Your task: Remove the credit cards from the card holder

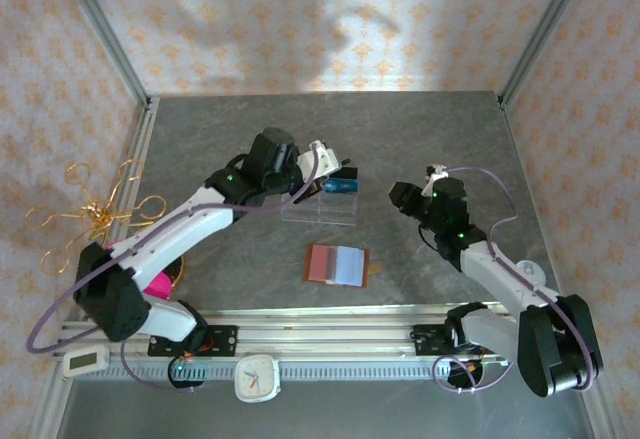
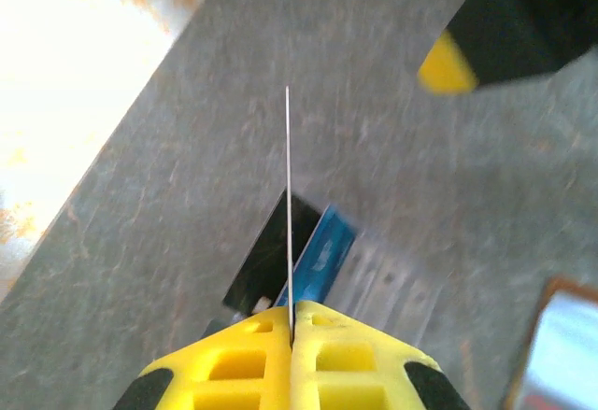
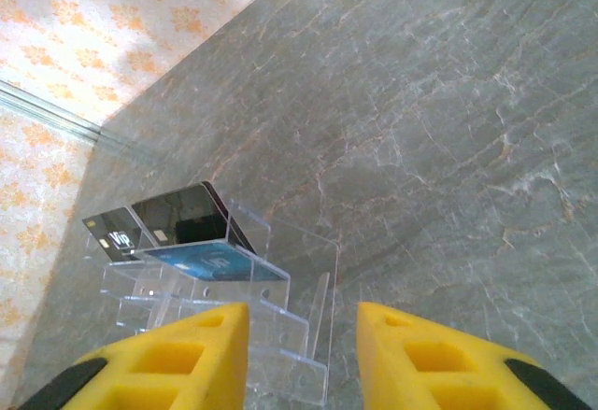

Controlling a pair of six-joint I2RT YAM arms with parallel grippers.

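**Top view.** The card holder [image 1: 337, 264] lies unfolded and flat on the grey table [image 1: 200, 129]. It sits between the two arms and nearer their bases than the clear acrylic rack [image 1: 320, 206]. Its inside shows a reddish panel on the left and a pale blue one on the right. The left arm [image 1: 200, 214] reaches over the rack. The right arm [image 1: 480, 249] ends just to the right of it. A black card [image 1: 345, 172] and a blue card [image 1: 340, 188] sit in the rack.

**Left wrist view.** The left gripper [image 2: 291, 321] is clenched on the held card [image 2: 288, 205]. This card stands upright and is seen edge-on as a thin pale line, so its colour cannot be told. The black and blue cards lie below it, side by side. A corner of the card holder shows at the lower right edge.

**Right wrist view.** The right gripper [image 3: 304, 340] is released, its yellow fingers [image 3: 206, 345] apart with nothing between them. It hangs above the table near the rack. The rack holds the blue card lying flat, the black card tilted behind it, and a second dark card [image 3: 117, 234] to the left.
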